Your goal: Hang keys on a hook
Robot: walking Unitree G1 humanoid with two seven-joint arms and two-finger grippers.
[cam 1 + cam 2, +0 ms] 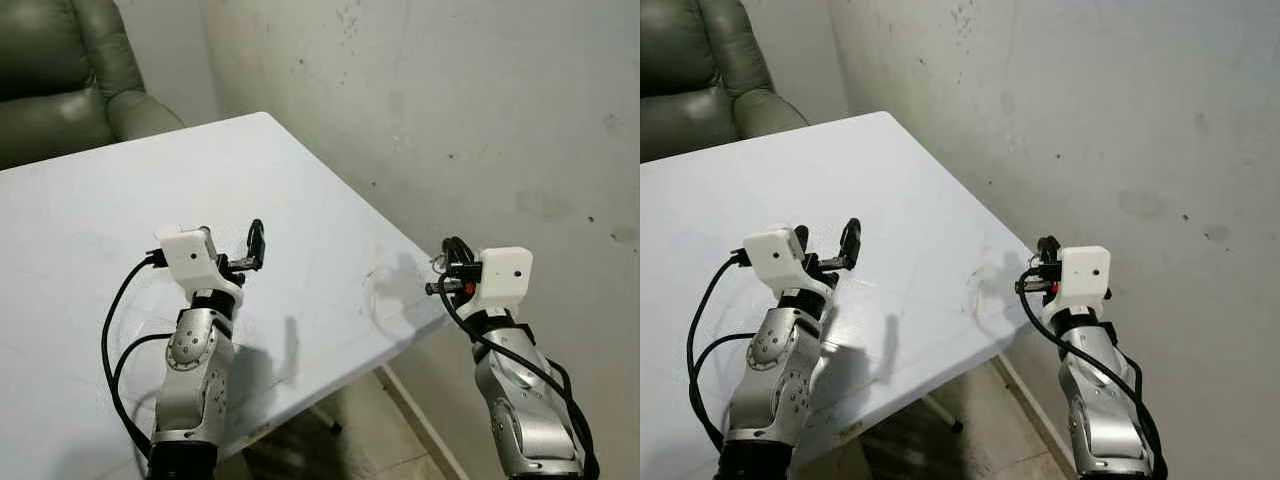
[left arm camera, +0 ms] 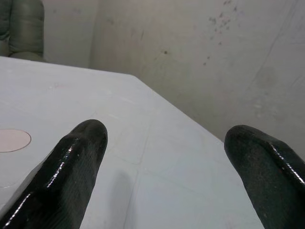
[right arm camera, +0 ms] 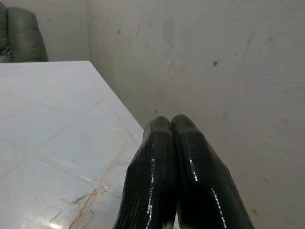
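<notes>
My left gripper (image 2: 162,157) raised above the white table (image 1: 90,220), fingers spread wide, nothing held, my right gripper (image 3: 172,143) raised past the table's right edge near the wall (image 1: 480,110), fingers pressed together, keys not discernible, green armchair (image 1: 60,70) beyond.

One white table (image 1: 300,200), one green armchair (image 1: 60,70), one stained wall (image 1: 480,120). Two silver arms, one on each side, each ending in one gripper: the left gripper (image 2: 164,143) has two black fingers spread apart, the right gripper (image 3: 170,125) two black fingers pressed together. One pale round mark (image 2: 13,140) on the table
</notes>
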